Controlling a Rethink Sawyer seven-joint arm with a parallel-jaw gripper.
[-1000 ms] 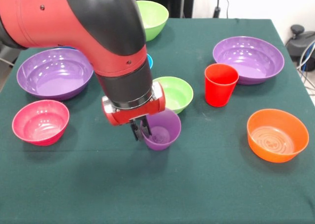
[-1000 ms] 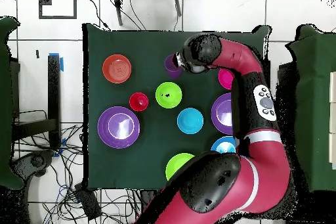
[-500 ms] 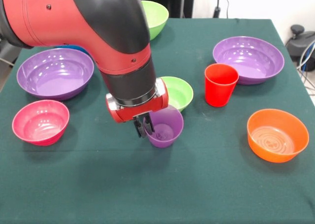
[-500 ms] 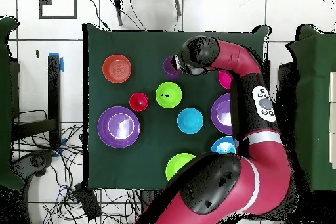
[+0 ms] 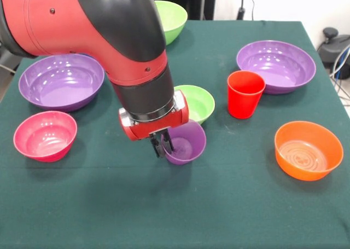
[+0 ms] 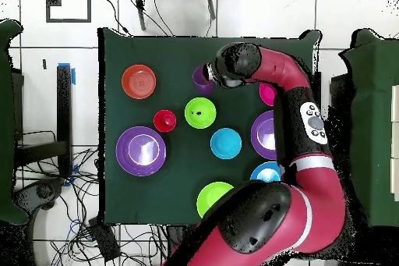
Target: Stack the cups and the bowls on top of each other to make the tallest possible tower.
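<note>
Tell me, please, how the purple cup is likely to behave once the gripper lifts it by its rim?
The purple cup looks thin and see-through, so probably light and a little springy at the rim. Its glossy wall may slip between the fingers of the gripper, which pinch one side only, so it could hang tilted. Taller than wide, it may tip if nudged.

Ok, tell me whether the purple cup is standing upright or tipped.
Upright. In the front view the purple cup stands on its base, its mouth turned up so the inside bottom shows, with the gripper at its rim.

Blue bowl (image 6: 266,173) and pink bowl (image 6: 267,93) partly under the arm; pincer (image 5: 162,146) closure unclear
</note>
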